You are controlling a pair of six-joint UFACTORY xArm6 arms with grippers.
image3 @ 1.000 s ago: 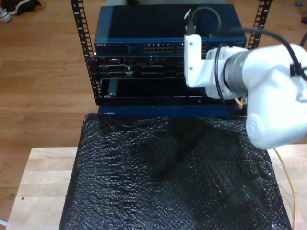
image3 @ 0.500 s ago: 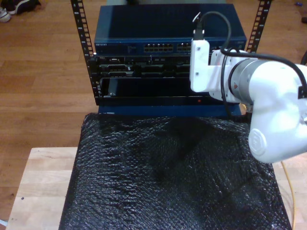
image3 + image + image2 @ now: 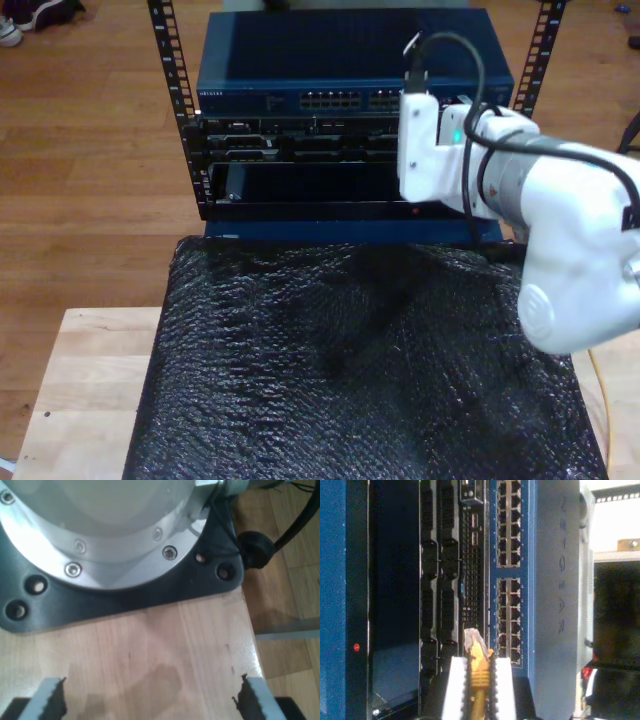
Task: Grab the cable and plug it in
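The exterior view looks down on a pale wooden worktop [image 3: 85, 385] largely covered by a black, crinkled sheet [image 3: 350, 370]. Beyond the worktop's far edge stands a metal rack [image 3: 185, 110] on a wooden floor [image 3: 90, 170]. On top sits a blue network switch [image 3: 340, 65] with a row of ports along its front face, and darker units are stacked below it. A white robot arm [image 3: 560, 250] enters from the exterior view's right and reaches toward the rack, its white wrist housing in front of the switch's ports. A thick black robot cable [image 3: 455, 50] loops over that wrist. A thin strip of the yellow-orange cable [image 3: 601, 385] runs along the worktop's edge at the exterior view's right.

The first wrist view looks along my first end effector [image 3: 150, 700]. Its two ridged fingertips stand wide apart with nothing between them, above bare light wood. Ahead sits a round silver arm base [image 3: 100, 540] bolted to a black mounting plate [image 3: 130, 597].

The second wrist view looks along my second end effector [image 3: 476, 680] at the switch face, which appears turned sideways, with two blocks of ports [image 3: 509, 620]. The white fingers [image 3: 454, 687] are clamped on the yellow-orange cable just behind its small clear plug [image 3: 472, 639]. The plug tip sticks out past the fingers, near the ports but apart from them. A small red light [image 3: 356, 647] glows on a dark panel beside the switch.
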